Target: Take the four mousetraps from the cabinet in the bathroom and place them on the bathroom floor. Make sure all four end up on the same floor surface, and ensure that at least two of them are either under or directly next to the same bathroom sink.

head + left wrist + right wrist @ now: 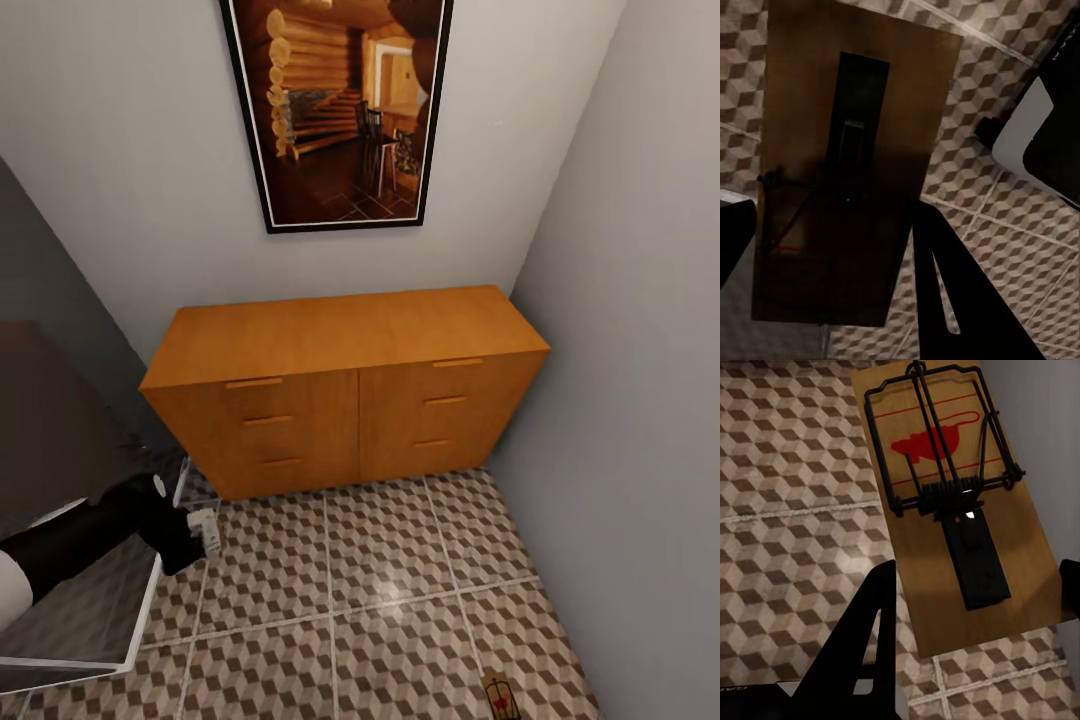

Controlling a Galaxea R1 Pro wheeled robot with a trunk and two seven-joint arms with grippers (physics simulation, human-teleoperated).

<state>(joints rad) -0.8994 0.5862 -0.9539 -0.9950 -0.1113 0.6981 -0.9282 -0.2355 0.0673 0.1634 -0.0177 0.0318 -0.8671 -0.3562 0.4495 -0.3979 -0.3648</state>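
left hand [840, 300] seemingly clamping mousetrap [840, 165]; right hand [975, 622] spread above second mousetrap [952, 502].

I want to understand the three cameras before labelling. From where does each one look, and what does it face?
Head view: high on the robot, facing down at the cabinet and floor; left arm at lower left.
Left wrist view: near the left gripper, facing a mousetrap over the floor.
Right wrist view: near the right gripper, facing another mousetrap by the wall.
Shared: all three views show the cube-patterned tiles.
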